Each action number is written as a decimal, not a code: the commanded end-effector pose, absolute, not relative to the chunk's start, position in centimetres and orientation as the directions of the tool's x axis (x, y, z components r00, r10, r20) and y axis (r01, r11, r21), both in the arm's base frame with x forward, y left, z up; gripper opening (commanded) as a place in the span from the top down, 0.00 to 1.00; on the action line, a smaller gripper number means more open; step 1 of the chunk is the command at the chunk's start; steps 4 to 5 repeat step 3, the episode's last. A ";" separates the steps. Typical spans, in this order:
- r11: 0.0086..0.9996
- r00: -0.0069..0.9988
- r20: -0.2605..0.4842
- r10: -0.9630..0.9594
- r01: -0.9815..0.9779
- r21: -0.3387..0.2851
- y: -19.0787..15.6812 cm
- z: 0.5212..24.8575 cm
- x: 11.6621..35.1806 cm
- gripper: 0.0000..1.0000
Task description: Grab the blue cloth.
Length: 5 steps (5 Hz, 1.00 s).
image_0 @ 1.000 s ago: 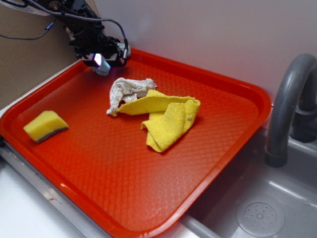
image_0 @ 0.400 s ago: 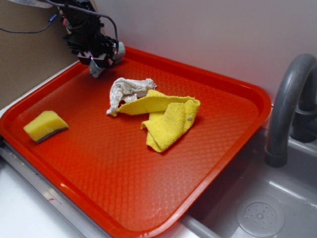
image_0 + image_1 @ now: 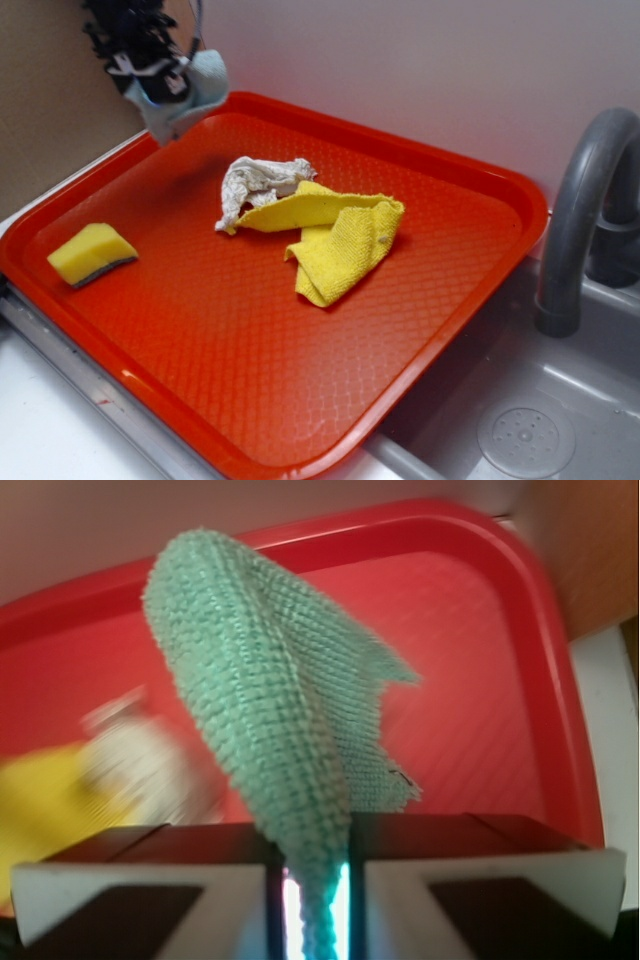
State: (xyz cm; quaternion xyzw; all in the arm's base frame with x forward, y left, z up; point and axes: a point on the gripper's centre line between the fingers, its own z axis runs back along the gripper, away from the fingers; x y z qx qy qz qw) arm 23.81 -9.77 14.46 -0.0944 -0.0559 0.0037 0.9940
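My claw [image 3: 312, 885] is gripping the blue cloth [image 3: 275, 710], its two jaws pinching a narrow fold between them while the rest of the fabric is hanging free. In the exterior view the blue cloth [image 3: 190, 95] is hanging above the far left corner of the red tray [image 3: 480, 200], clear of its surface. On the tray, an off-white rag [image 3: 255, 183] is lying against a yellow cloth [image 3: 340, 245], touching it. A yellow sponge [image 3: 90, 253] is sitting well apart, near the left edge. A grey faucet [image 3: 580, 210] is standing beside the tray.
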 end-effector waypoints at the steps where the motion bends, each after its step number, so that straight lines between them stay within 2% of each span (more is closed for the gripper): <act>1: 0.960 0.934 0.347 -0.081 0.166 -0.224 -11.1 24.0 19.0 1.00; 2: 0.962 0.929 0.367 0.040 0.063 -0.266 -10.9 24.7 18.9 1.00; 3: 0.973 0.938 0.345 0.043 0.039 -0.228 -10.2 24.1 19.5 1.00; 5: 0.973 0.938 0.345 0.043 0.039 -0.228 -10.2 24.1 19.5 1.00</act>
